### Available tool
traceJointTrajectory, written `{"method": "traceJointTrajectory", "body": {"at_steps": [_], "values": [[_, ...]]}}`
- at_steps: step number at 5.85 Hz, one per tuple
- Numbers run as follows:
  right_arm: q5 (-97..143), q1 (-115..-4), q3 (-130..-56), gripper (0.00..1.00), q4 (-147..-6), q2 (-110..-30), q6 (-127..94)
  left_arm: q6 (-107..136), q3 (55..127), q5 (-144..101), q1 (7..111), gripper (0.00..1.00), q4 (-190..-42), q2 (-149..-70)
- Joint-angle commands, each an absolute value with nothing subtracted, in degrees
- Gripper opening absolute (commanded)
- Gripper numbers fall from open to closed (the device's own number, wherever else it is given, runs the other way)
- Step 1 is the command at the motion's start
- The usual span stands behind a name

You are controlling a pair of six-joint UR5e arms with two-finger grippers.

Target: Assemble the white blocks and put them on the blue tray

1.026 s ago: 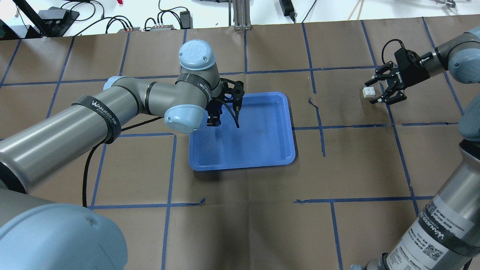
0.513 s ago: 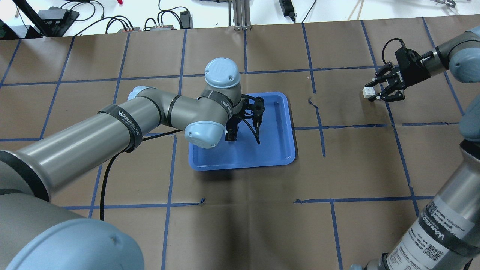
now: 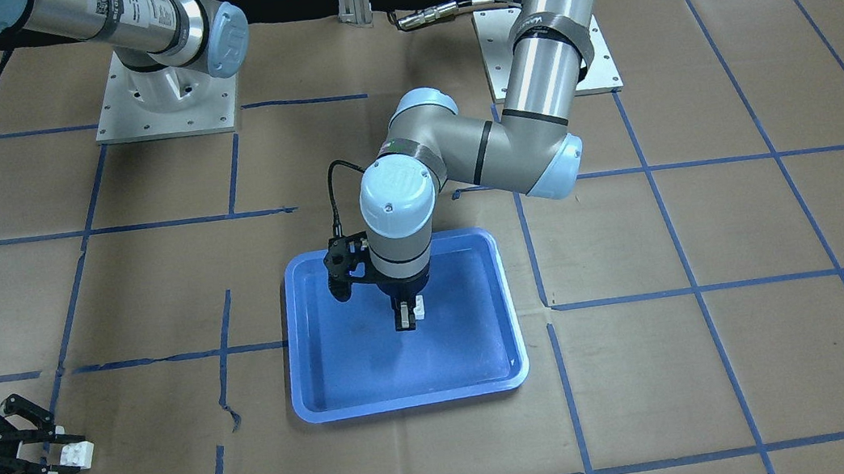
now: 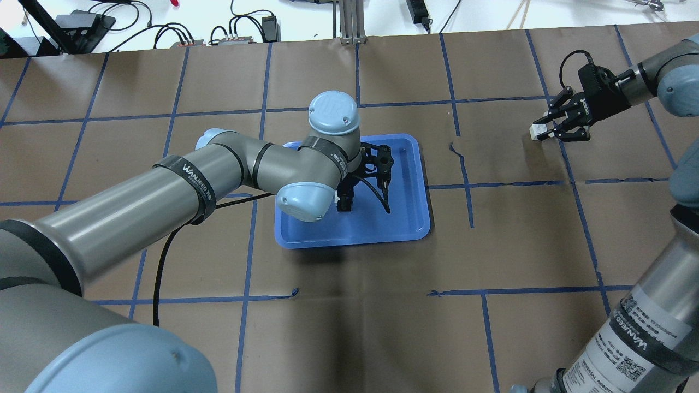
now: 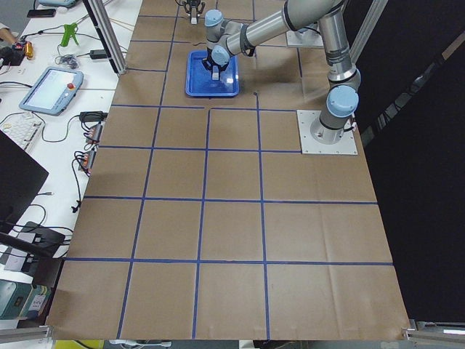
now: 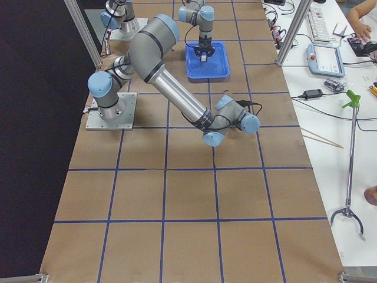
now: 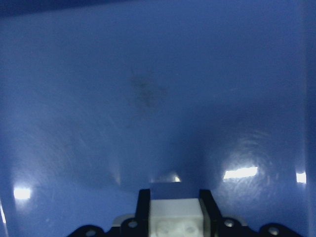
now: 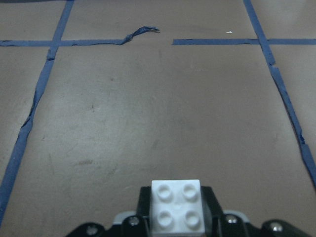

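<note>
One white block (image 3: 418, 308) is clamped in the jaws of the left gripper (image 3: 405, 321) over the blue tray (image 3: 327, 380). It is shown from the front and left wrist but hidden overhead by the left arm (image 4: 246, 164). A second white block (image 8: 177, 205), studs up, is held in the jaws of the right gripper (image 4: 545, 131) above the tabletop (image 3: 715, 231), well apart from the tray. Two blocks and one tray are counted.

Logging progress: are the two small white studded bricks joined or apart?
Apart. The right gripper holds one white brick outside the blue plastic tray; the left gripper holds the other brick over it.
</note>
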State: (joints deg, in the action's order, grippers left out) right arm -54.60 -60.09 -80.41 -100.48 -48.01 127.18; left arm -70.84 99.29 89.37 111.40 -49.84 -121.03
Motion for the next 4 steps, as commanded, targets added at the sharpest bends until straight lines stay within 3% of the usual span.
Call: {"method": "traceJointTrajectory", "body": {"at_steps": [1, 2, 4], "values": [[-54.58, -60.03, -79.37, 0.36, -100.11, -48.69, 126.74, -65.87, 99.32, 89.30, 111.53, 0.71, -50.10, -121.20], [-54.93, -60.12, -79.54, 0.36, -99.32, -50.95, 126.22, -65.13, 99.32, 89.30, 111.53, 0.79, -50.18, -121.11], [-54.76, -60.73, -80.07, 0.36, -93.20, -56.14, 125.60, -65.04, 98.44, 89.47, 111.53, 0.80, -50.19, -120.24]]}}
